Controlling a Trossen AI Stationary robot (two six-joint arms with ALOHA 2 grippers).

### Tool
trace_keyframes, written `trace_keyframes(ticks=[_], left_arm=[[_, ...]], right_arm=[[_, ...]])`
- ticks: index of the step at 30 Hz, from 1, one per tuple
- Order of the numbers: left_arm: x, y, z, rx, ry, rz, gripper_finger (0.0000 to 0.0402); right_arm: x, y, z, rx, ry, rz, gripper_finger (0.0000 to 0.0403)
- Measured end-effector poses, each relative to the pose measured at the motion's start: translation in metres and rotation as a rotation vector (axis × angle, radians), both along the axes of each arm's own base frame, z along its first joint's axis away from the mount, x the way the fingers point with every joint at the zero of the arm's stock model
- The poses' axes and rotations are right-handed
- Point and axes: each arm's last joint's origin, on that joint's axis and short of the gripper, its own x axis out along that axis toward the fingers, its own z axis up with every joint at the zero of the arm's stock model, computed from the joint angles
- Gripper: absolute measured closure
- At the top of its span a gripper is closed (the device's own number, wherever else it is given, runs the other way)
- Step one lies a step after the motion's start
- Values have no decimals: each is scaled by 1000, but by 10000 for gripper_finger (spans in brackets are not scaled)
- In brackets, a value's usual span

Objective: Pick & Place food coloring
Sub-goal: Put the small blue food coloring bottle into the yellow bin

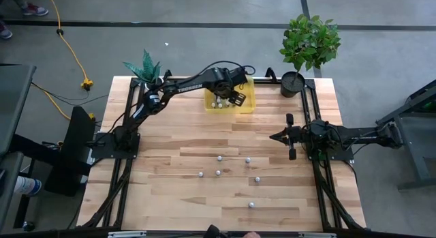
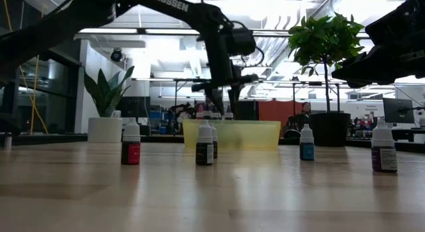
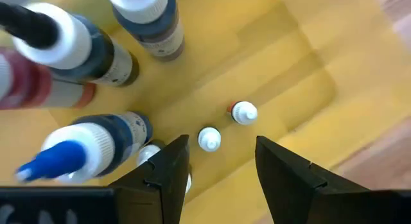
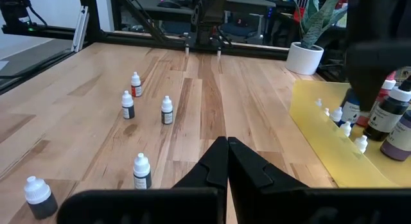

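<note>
Surface: pale wooden plank table (image 1: 170,156) framed by black rails, grey floor around, leafy green potted plant (image 1: 310,41) at the far right corner, spiky plant in a white pot (image 1: 146,66) at the far left corner.
Tray: translucent yellow plastic tray (image 1: 246,105) at the far middle of the table, already holding several bottles.
Bottles in tray: larger dark bottles with white shoulders, among them a blue-tipped bottle (image 3: 83,147) and a purple-tipped bottle (image 3: 144,15); tiny white-capped bottles (image 3: 209,138) standing on the yellow floor beside them.
Bottles left on table: six small white-capped food coloring bottles (image 1: 219,158) scattered across the near middle, well apart from each other and from the tray; in the low view a red-labelled one (image 2: 131,144) and a blue-labelled one (image 2: 306,143) upright.
Left gripper (image 3: 218,163): over the tray interior, dark fingers spread apart, nothing between them, tiny bottles just beyond the tips.
Right gripper (image 4: 228,161): parked at the right side of the table, fingers pressed together, empty, pointing across toward the scattered bottles.
Step in hand: probably release just made into the tray, or hover above it; not yet halfway, six bottles yet to collect.
Next move calls for: lifting clear of the tray wall without knocking the standing bottles, then reaching to a table bottle and closing squarely on its narrow body.
</note>
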Motion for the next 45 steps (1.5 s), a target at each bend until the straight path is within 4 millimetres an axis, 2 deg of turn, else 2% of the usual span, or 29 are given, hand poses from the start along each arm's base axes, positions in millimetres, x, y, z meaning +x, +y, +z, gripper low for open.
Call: trace_keyframes(ticks=[6,12,16,20,27,36,40,45], left_arm=[[-7,-14,33,49,-40,-95,231],[-10,-43,63,106,-59,-322,231],[-8,-66,74,119,-71,-483,231],[-3,-91,74,100,-77,-632,231],[2,-135,73,84,-59,-776,231],[7,-191,65,166,3,-1146,231],[14,-209,56,178,-11,-1263,231],[25,-220,32,162,-6,-1301,231]], right_arm=[[0,0,0,0,0,0,402],[0,0,0,0,0,0,402],[0,0,0,0,0,0,402],[0,0,0,0,0,0,402],[0,0,0,0,0,0,402],[0,0,0,0,-1,0,402],[0,0,0,0,0,0,402],[0,0,0,0,0,0,402]])
